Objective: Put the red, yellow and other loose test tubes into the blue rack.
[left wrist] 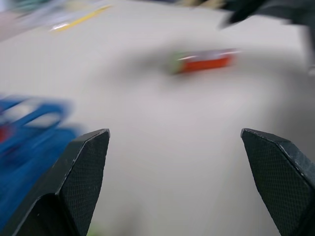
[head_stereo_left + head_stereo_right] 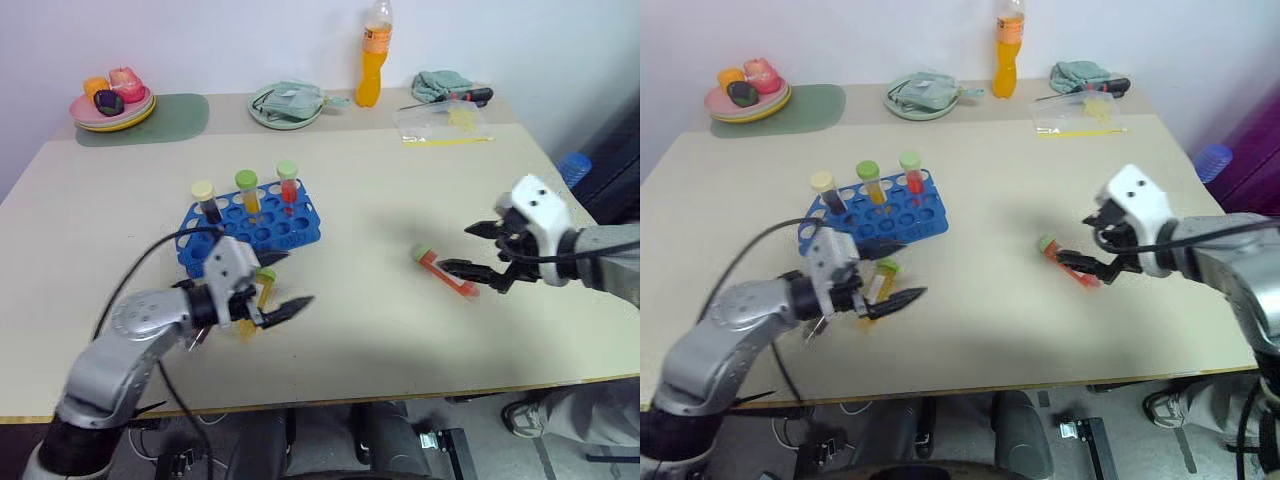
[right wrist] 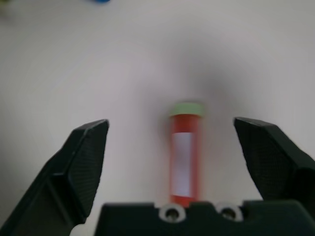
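Observation:
The blue rack (image 2: 250, 228) stands left of centre with three capped tubes upright in it. A loose red tube with a green cap (image 2: 445, 272) lies on the table to the right. My right gripper (image 2: 468, 248) hovers open just above it, and the red tube (image 3: 186, 157) lies between the spread fingers in the right wrist view. A loose yellow tube with a green cap (image 2: 265, 285) lies in front of the rack, partly hidden by my left gripper (image 2: 283, 282). That gripper is open and empty, pointing across the table toward the red tube (image 1: 204, 61).
At the back stand a plate of toy fruit (image 2: 110, 100) on a green mat (image 2: 175, 115), a green plate with a cloth (image 2: 285, 105), an orange drink bottle (image 2: 373, 55), a plastic bag (image 2: 445, 125) and a screwdriver (image 2: 465, 97). The table edge runs close in front.

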Controlling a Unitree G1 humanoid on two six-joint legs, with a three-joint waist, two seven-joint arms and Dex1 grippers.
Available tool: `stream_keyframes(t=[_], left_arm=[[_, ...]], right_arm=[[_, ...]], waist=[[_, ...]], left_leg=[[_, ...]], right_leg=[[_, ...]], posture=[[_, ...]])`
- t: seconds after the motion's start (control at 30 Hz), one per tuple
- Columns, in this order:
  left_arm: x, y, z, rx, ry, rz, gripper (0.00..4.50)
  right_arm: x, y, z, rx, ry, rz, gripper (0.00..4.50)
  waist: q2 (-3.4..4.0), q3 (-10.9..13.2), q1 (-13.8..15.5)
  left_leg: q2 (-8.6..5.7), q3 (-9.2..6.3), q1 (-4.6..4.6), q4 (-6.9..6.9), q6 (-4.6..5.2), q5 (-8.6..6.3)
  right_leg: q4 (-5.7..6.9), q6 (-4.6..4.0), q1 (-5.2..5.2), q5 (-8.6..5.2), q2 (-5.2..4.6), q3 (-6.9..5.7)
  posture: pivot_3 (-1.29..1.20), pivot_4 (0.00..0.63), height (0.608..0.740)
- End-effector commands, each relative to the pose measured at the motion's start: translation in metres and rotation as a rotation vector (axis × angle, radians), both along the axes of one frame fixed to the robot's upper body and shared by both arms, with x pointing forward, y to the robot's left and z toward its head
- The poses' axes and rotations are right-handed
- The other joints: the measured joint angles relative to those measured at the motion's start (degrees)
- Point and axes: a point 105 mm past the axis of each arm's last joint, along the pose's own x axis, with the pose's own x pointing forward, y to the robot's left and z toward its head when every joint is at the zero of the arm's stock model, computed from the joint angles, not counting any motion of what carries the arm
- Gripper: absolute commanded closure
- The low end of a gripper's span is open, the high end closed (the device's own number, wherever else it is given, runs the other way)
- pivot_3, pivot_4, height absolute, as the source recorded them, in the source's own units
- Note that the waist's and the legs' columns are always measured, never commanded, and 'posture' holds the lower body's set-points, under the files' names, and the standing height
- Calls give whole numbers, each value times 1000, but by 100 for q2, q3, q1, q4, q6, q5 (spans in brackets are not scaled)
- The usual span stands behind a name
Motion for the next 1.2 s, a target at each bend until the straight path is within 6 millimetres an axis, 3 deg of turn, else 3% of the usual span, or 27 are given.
stream_keyframes(t=[0.03,0.23,0.6,0.7,0.87,1.0,1.13,1.2], left_arm=[[-7,-12,0,-2,-25,-68,105],[-15,-15,-6,-15,-18,-71,105],[-20,-15,-6,-34,-17,-33,105],[-19,-14,-5,-36,-17,-30,0],[-18,-14,-1,-32,-20,-32,0],[-16,-7,0,-18,-24,10,0],[-4,18,-3,-31,-15,176,0],[6,37,-8,-34,-47,310,0]], right_arm=[[10,3,-10,-46,114,-64,0],[34,-1,-17,-136,167,-148,0],[45,-8,-34,-217,251,-169,0],[47,-11,-38,-228,259,-180,869],[50,-3,-29,-220,216,-142,3317],[48,30,15,-165,-59,89,3317],[32,98,55,172,-418,326,3317],[27,124,60,379,-521,326,3317]], waist=[[0,0,12],[1,1,73],[2,2,56],[2,2,59],[3,2,58],[14,9,47],[-2,1,22],[-5,-3,-4]], left_leg=[[1,-2,-2,-2,0,0],[-2,-4,-9,-1,2,-1],[-6,-3,-10,0,2,-1],[-6,-3,-10,0,2,-1],[-8,-4,-10,0,2,-1],[-8,-3,-11,-1,2,-1],[-4,-8,-7,-6,6,-3],[1,-10,-2,-8,6,-3]], right_leg=[[-1,0,-1,0,-1,0],[-2,1,-5,0,-6,-1],[-2,3,-5,2,-7,-1],[-1,3,-5,2,-6,-1],[0,4,-5,2,-4,-2],[0,6,-9,3,-3,-2],[2,28,-8,15,10,-4],[11,29,-6,15,16,-5]], posture=[[0,150,740],[0,150,740],[0,150,740],[0,150,740],[0,150,740],[0,150,740],[0,150,740],[0,150,740]])
